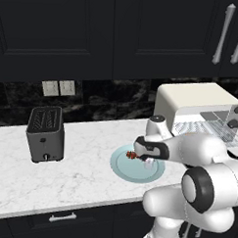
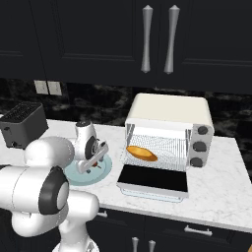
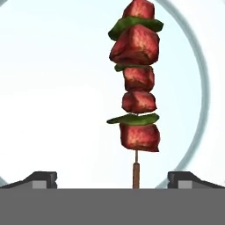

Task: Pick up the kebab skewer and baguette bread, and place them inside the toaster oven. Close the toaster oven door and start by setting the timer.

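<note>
The kebab skewer (image 3: pixel 137 83), red meat chunks with green slices on a thin stick, lies on a pale blue plate (image 3: pixel 203 101). My gripper (image 3: pixel 114 180) hangs open just above the plate, its two fingertips (image 3: pixel 41 179) wide apart on either side of the stick's bare end. From the base, the gripper (image 1: pixel 147 161) hovers over the skewer (image 1: pixel 132 155). The baguette bread (image 2: pixel 141 153) rests on the wire rack inside the cream toaster oven (image 2: pixel 167 110). The toaster oven door (image 2: pixel 153 179) is open, folded down flat onto the counter.
A black two-slot toaster (image 1: pixel 45 135) stands on the white marble counter to the plate's left. Dark knobs (image 2: pixel 199 146) run down the oven's right panel. Dark upper cabinets with silver handles (image 2: pixel 146 39) hang above; the counter edge runs close in front of the plate (image 1: pixel 137 171).
</note>
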